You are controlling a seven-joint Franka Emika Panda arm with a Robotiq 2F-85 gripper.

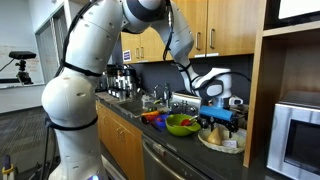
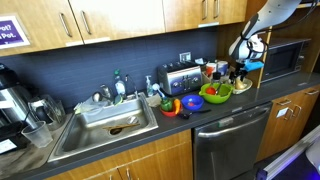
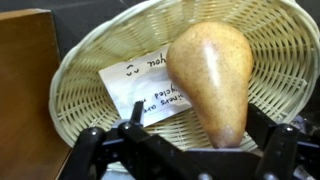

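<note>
A brown-yellow pear (image 3: 210,75) lies in a round wicker basket (image 3: 90,100) on a white paper note with handwriting (image 3: 135,90). My gripper (image 3: 198,128) is open just above the basket. Its black fingers straddle the pear's narrow end; the right finger is close to the pear or touching it, and the left finger stands clear. In both exterior views the gripper (image 1: 220,116) (image 2: 240,72) hangs low over the basket (image 1: 222,142) on the dark counter beside the wooden cabinet side.
A green bowl (image 1: 181,124) (image 2: 215,97) with a red item stands beside the basket. A toaster (image 2: 180,77), a sink (image 2: 105,125) and a microwave (image 1: 300,135) are along the counter. A wooden panel (image 3: 25,80) stands right beside the basket.
</note>
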